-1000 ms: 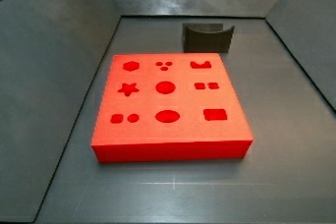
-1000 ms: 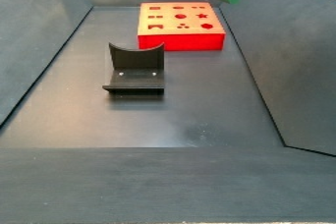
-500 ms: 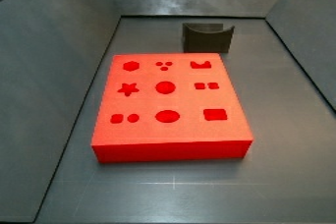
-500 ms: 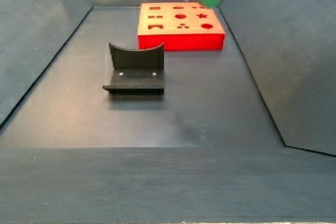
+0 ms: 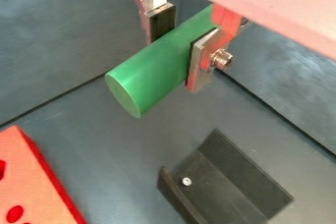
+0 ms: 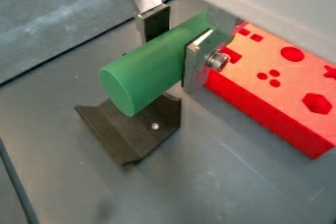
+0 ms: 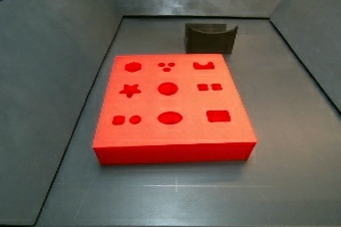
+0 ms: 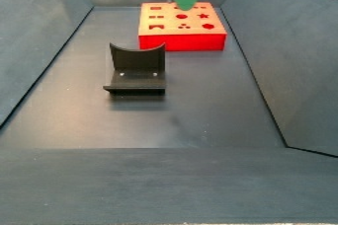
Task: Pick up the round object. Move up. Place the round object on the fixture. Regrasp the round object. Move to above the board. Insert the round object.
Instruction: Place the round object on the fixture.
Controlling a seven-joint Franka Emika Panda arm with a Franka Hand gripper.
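Clearly the hand (image 5: pixel 180 43) clamps the smooth green cylindrical peg (image 5: pixel 160 61) crosswise between its silver fingers (image 5: pixel 205 59), high above the dark notched fixture.

Gripper (image 5: pixel 184 39): high above the floor, its flat silver fingers (image 6: pixel 198 64) on either side of the small green cylindrical peg (image 6: pixel 153 66); the peg lies crosswise between them.
Large flat red board with cut-out holes (image 8: pixel 181 25): on the floor, off to one side of the gripper, at 1 o'clock from the fixture in a side view.
Dark notched fixture (image 8: pixel 134 69): on the floor, well apart from the board.
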